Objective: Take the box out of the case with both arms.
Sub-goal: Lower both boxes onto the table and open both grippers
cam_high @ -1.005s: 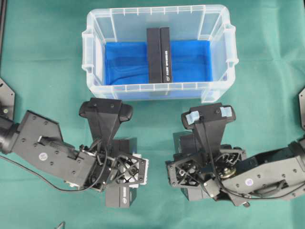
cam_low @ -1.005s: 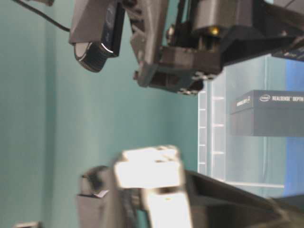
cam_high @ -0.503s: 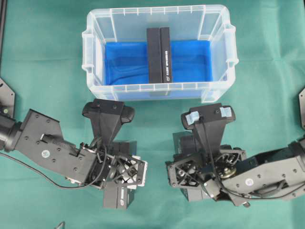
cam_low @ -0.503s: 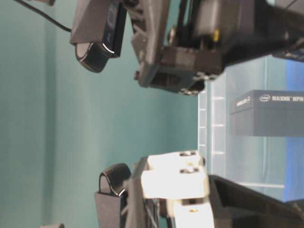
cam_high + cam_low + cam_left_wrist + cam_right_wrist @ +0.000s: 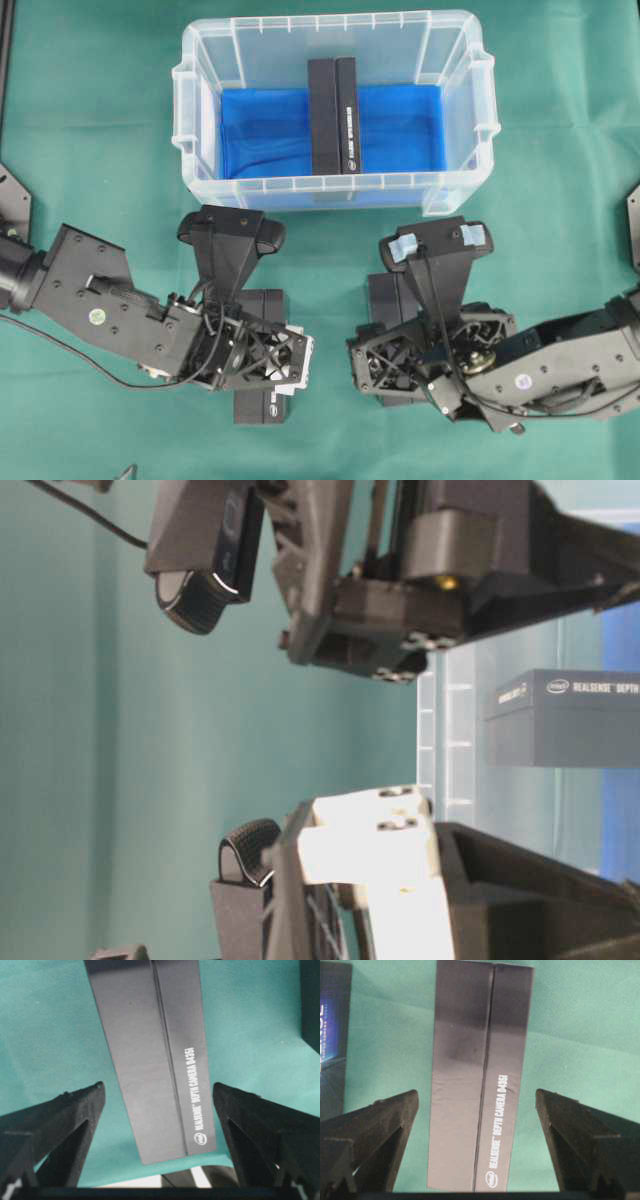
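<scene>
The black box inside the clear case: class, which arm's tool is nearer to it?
About equal, perhaps the left. Both sit outside the case, on its near side. The left tool is below-left of the box; the right tool is below-right.

"REALSENSE DEPTH CAMERA D435i" on the left-hand black box on the cloth, same wording on the right-hand box, "REALSENSE DEPTH" on the box in the case

1. My left arm is black, boxy, dotted with screws, with a round sticker and a thin black cable trailing off.
2. Its gripper has a lattice frame and white plastic parts.
3. My right arm matches, with pale blue tape patches up front.
</scene>
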Action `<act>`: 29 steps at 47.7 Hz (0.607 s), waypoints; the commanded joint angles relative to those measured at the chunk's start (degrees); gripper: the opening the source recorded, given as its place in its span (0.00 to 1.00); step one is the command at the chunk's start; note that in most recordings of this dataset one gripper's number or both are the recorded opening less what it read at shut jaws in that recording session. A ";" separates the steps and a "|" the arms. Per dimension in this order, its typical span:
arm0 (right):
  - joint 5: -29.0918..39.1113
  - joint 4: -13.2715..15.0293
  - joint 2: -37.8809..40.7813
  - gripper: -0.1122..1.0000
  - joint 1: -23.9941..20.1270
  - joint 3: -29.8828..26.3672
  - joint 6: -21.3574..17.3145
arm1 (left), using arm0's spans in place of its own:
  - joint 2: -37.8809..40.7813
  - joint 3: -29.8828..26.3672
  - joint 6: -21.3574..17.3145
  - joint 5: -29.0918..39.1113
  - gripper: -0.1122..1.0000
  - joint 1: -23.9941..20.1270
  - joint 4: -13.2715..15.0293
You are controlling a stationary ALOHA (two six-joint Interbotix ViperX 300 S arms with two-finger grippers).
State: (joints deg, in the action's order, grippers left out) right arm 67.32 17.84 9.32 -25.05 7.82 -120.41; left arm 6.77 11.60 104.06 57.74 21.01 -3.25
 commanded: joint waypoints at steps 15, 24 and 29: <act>0.09 0.18 -2.02 0.93 0.09 -1.49 0.09 | -2.37 -2.02 0.09 0.70 0.85 -0.44 0.09; 2.11 0.26 -3.78 0.93 0.18 -3.60 0.44 | -2.37 -6.24 -0.18 6.86 0.85 0.00 -0.18; 4.92 0.44 -4.92 0.93 0.18 -5.01 1.32 | -2.55 -9.93 -0.26 11.95 0.85 0.18 -0.70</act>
State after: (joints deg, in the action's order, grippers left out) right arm 70.49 17.93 7.29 -24.96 4.92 -119.44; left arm 6.59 5.45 103.89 66.36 20.92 -3.43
